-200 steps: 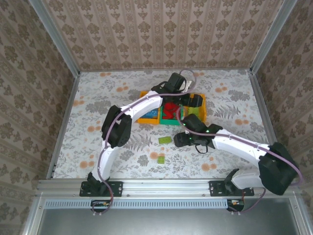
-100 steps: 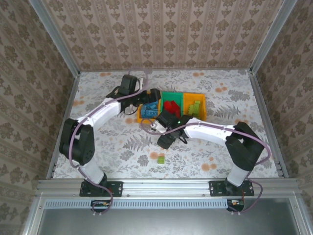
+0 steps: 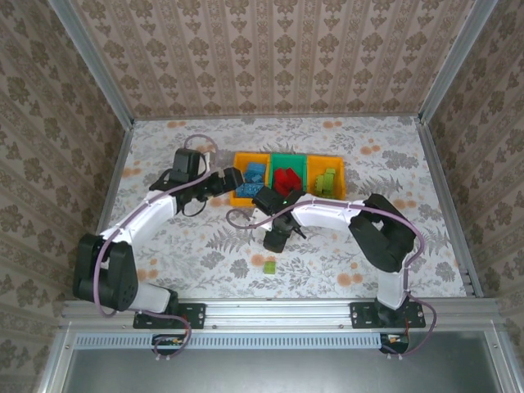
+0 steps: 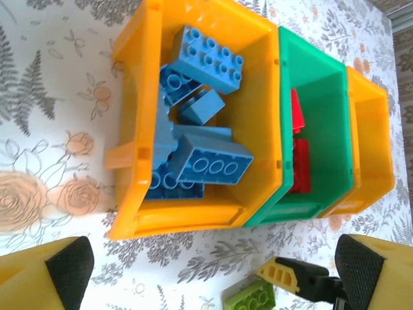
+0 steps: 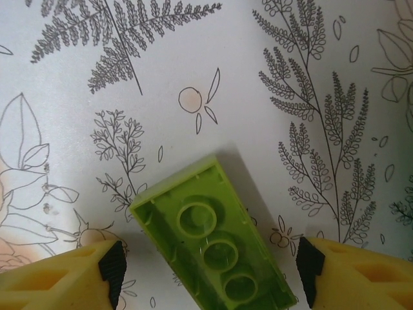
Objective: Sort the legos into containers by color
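Three bins stand side by side: an orange bin (image 3: 246, 196) (image 4: 257, 123) of blue legos (image 4: 210, 161), a green bin (image 3: 286, 159) (image 4: 322, 97) with red legos (image 4: 299, 165), and an orange bin (image 3: 337, 162) (image 4: 374, 148) with light green legos (image 3: 326, 180). A light green lego (image 5: 216, 248) (image 4: 250, 297) lies hollow side up on the table, between the pads of my open right gripper (image 5: 210, 268) (image 3: 274, 237). My left gripper (image 4: 210, 271) (image 3: 232, 182) hovers open and empty, just left of the blue-filled bin.
Another light green lego (image 3: 269, 266) lies on the floral table nearer the front edge. A metal frame (image 3: 115, 176) borders the table on the left, with patterned walls behind.
My left arm has swung back to the left, off the bins. My right gripper has moved left and come down around the light green lego on the table.
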Tool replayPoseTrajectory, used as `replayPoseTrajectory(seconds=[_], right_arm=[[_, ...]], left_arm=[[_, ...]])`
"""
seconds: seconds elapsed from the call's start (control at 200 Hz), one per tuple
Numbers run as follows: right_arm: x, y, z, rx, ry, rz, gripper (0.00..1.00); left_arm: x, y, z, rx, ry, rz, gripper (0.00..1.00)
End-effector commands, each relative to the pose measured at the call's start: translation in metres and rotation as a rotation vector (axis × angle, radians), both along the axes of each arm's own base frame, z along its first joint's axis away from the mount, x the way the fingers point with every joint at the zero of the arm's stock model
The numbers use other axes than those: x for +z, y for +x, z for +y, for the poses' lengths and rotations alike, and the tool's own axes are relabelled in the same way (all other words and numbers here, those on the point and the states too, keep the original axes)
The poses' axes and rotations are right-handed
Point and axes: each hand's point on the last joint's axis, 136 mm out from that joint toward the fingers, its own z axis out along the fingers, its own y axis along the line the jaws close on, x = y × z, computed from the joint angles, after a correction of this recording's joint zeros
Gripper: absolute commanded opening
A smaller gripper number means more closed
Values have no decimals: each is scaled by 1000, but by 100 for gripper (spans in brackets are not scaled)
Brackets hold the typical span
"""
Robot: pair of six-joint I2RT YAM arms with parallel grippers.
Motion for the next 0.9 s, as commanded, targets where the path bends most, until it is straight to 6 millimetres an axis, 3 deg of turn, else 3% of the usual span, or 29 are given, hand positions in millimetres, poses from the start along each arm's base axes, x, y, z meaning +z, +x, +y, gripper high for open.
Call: replayPoseTrajectory(seconds=[0.0,0.21,0.51,0.66,0.895], right_arm=[[-4,3,2,23,-13,31,73],[-11,7,-6,14,-44,35,63],[-9,4,-17,-12,-51,34,34],[2,7,-19,-59,-11,23,31],[35,12,-21,-152,118,-17,30]], left_arm=[[-3,-9,9,8,14,7,100],[-13,-22,17,11,35,24,100],[-18,-27,29,33,45,32,100],[-22,-30,31,36,49,43,100],[-28,-34,31,34,50,59,100]])
